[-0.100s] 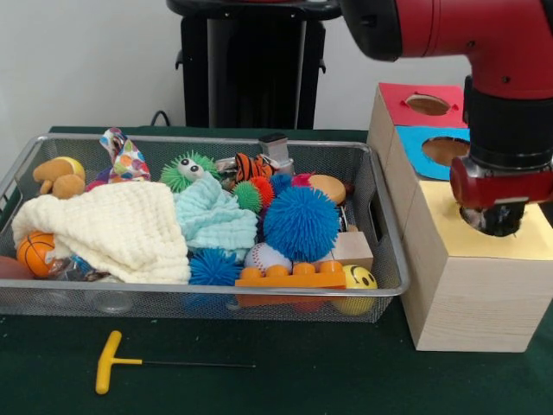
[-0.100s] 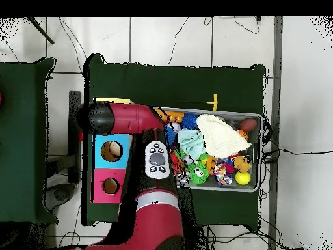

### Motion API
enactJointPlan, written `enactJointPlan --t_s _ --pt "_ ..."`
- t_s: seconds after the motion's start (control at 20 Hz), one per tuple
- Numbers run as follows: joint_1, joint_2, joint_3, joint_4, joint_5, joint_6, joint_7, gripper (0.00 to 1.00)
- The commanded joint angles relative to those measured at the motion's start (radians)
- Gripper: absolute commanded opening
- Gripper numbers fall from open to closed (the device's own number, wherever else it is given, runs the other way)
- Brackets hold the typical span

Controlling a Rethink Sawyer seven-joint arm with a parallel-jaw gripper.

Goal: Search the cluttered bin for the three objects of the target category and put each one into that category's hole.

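The yellow hole (image 1: 498, 226) is lying directly beneath the gripper (image 1: 499, 223): the tool's lower end is hanging right at the opening in the yellow top (image 1: 518, 244) of the wooden box (image 1: 467, 298), so the hole itself is mostly hidden behind it. The tool is closed, but I cannot tell whether anything is in it, since its tip is dark and sitting at the opening. Farther from the tool along the same box, the blue hole (image 1: 445, 150) and then the red hole (image 1: 429, 105) are showing uncovered. In the overhead view the arm (image 2: 130, 119) is covering the yellow section, with the blue and red panels showing clear beside it.

The bin (image 1: 384, 251) is standing just beside the box, off to the tool's side, across the box edge. Its contents, such as the blue spiky ball (image 1: 301, 223) and the cream cloth (image 1: 117, 226), are lying well apart from the tool. Any further search is likely calling for a sideways move over the bin rim.
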Motion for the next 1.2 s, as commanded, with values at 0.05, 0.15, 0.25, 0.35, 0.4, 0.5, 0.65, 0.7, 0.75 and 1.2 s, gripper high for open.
enactJointPlan --t_s 0.05,0.15,0.25,0.35,0.4,0.5,0.65,0.7,0.75,1.2 --pt "0.025 -0.128 0.016 0.009 0.004 0.205 0.125 0.00" --pt "0.019 -0.131 0.022 0.009 0.005 0.211 0.120 0.00" --pt "0.020 -0.134 0.020 0.010 0.002 0.210 0.124 0.00" --pt "0.017 -0.131 0.021 0.008 -0.002 0.207 0.123 0.00" --pt "0.014 -0.126 0.024 0.006 -0.004 0.203 0.119 0.00" --pt "0.009 -0.120 0.027 0.004 -0.007 0.195 0.114 0.00" --pt "0.007 -0.108 0.029 -0.011 -0.010 0.194 0.111 0.00" --pt "0.007 -0.106 0.030 -0.013 -0.010 0.195 0.112 0.00" --pt "0.009 -0.107 0.027 -0.015 -0.011 0.196 0.116 0.00" --pt "-0.002 -0.123 0.021 -0.024 -0.014 0.229 0.103 0.00"
